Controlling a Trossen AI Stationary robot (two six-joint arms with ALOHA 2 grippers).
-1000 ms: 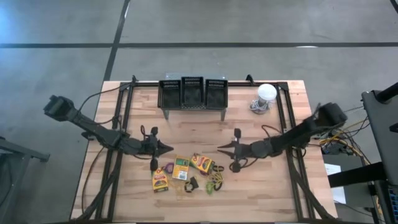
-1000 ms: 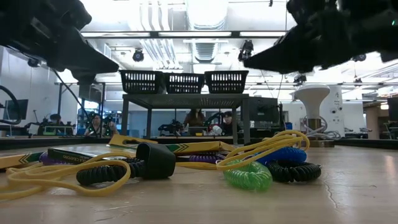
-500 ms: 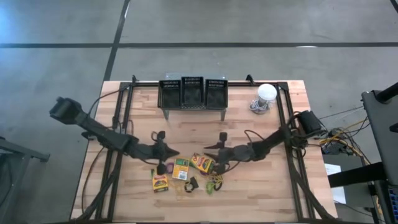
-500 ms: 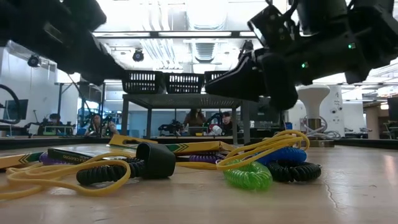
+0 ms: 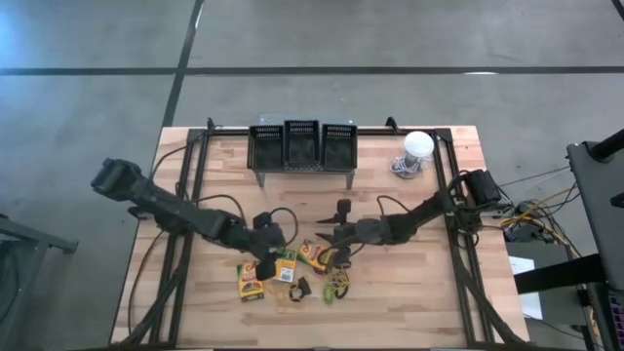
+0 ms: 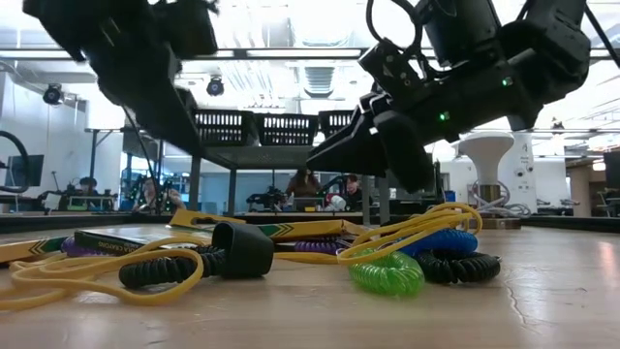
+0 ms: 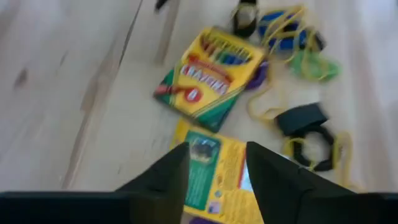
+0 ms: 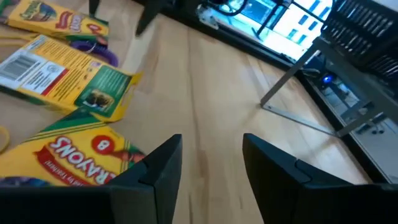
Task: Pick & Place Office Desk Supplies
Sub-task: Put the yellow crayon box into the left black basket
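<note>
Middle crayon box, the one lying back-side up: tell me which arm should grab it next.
Left, probably. The left gripper is open right above the middle crayon box. The right gripper, also open, sits over the neighbouring front-side-up box.

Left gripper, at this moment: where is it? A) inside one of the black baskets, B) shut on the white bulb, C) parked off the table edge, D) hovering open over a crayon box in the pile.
D. The left wrist view shows the left gripper open just above the crayon box, holding nothing; the high view places it at the pile.
</note>
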